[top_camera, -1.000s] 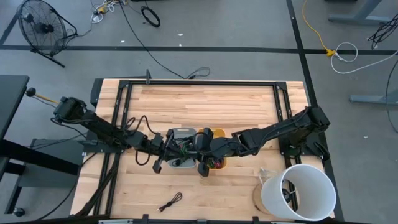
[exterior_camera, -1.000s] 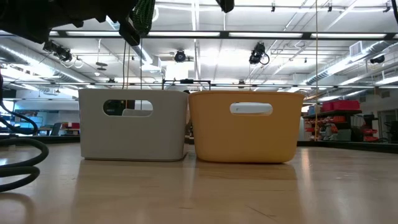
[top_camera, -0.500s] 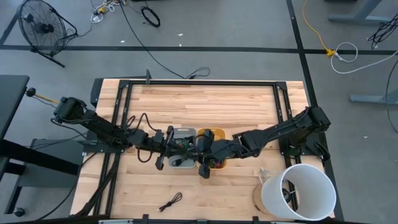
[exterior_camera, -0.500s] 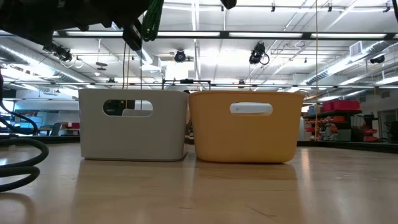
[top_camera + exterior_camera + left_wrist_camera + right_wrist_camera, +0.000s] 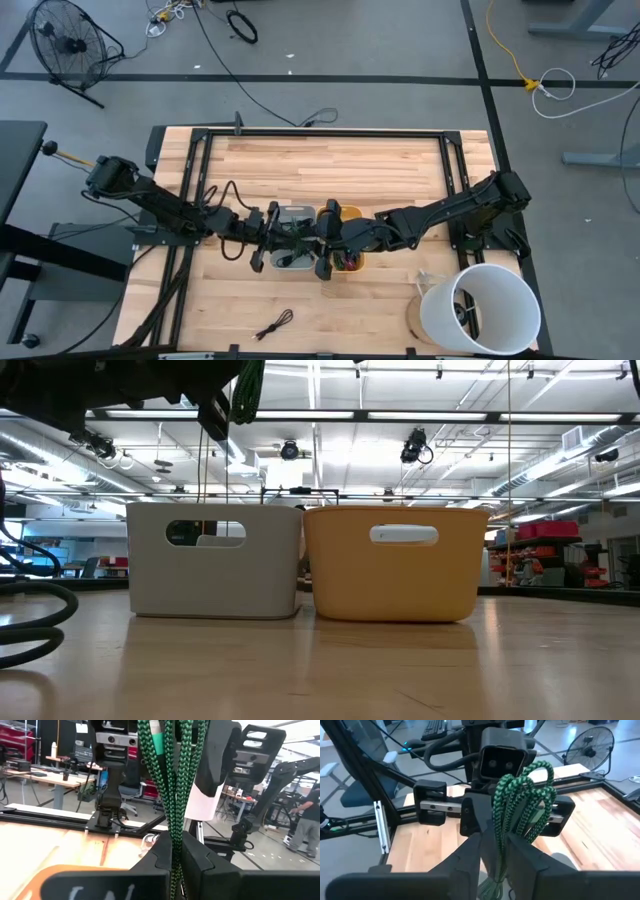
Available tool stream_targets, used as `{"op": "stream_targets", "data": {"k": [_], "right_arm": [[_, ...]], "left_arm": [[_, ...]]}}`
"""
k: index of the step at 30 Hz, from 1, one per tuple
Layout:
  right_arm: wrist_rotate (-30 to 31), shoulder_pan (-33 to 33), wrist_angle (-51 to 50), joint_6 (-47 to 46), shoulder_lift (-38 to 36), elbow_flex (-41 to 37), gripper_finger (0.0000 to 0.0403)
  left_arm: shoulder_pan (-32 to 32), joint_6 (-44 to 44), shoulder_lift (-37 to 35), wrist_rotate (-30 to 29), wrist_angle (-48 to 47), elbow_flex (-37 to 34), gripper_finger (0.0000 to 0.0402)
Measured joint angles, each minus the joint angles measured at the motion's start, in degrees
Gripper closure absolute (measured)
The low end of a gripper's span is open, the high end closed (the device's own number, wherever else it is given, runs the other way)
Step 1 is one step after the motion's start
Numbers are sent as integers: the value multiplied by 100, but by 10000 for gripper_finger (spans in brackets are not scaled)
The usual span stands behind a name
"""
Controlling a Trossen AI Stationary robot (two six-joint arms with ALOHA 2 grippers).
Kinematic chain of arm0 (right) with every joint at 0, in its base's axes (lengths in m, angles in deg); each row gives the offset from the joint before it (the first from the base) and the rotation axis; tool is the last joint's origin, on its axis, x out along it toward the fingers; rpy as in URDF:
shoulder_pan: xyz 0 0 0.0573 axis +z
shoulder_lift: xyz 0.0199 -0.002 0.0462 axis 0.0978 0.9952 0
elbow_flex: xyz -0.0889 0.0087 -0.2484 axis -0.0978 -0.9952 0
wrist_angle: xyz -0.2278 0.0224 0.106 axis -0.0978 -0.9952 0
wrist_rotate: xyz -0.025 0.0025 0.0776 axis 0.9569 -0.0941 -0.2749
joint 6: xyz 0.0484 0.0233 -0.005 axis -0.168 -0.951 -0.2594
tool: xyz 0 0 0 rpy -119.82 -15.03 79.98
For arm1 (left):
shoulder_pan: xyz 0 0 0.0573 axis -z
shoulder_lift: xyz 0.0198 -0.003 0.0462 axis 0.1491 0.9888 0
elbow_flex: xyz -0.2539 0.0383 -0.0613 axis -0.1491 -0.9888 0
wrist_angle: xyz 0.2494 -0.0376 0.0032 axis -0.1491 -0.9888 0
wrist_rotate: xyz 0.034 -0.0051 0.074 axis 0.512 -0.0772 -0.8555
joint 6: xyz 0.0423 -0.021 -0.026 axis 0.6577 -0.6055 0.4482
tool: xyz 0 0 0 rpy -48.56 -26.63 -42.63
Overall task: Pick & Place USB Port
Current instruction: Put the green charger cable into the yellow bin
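**A:** High view, from above: your two arms meet at mid-bench over the grey bin (image 5: 292, 250) and the orange bin (image 5: 347, 240), which stand touching side by side. The left tool (image 5: 272, 243) hangs over the grey bin, the right tool (image 5: 325, 240) at the seam between the bins. A loose black cable (image 5: 273, 324) lies on the wooden bench (image 5: 330, 165) near the front edge, and a white bucket (image 5: 482, 308) stands at the right front corner.

**B:** How far along would you put it?

**A:** Midway, by my reading. The green braided USB cable (image 5: 172, 780) is lifted, not yet set down in either bin.

**B:** Low view?

**A:** Level across the bench, you see the grey bin (image 5: 214, 558) and orange bin (image 5: 396, 562) resting squarely, and a green strand (image 5: 248, 388) dangling above the grey one.

**B:** And the left wrist view?

**A:** Your left tool (image 5: 174, 857) is closed nearly all the way, its fingers (image 5: 200, 865) pinching the bundled cable, which rises up to the other arm.

**B:** Right wrist view?

**A:** The right tool (image 5: 496, 850) is still part open around the same green cable (image 5: 517, 800), looped above its fingers (image 5: 470, 855). Only the left tool grips it yet, but it looks to be changing hands; the right tool's grip, one release and the placing remain.
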Motion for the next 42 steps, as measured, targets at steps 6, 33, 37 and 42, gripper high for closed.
{"op": "stream_targets", "data": {"k": [6, 33, 37, 42], "right_arm": [[29, -16, -25, 80, 29, 0, 360], [427, 1, -2197, -765, -600, 7, 402], [339, 15, -3109, -1445, -788, 4, 402], [140, 8, -3949, -2235, -733, -2, 403]], "left_arm": [[4, 3, 9, 51, -63, -3, 385], [11, 25, 7, -383, 19, -2, 276], [24, 8, 7, -390, 5, -2, 257], [24, -4, 7, -348, -6, -2, 251]]}}
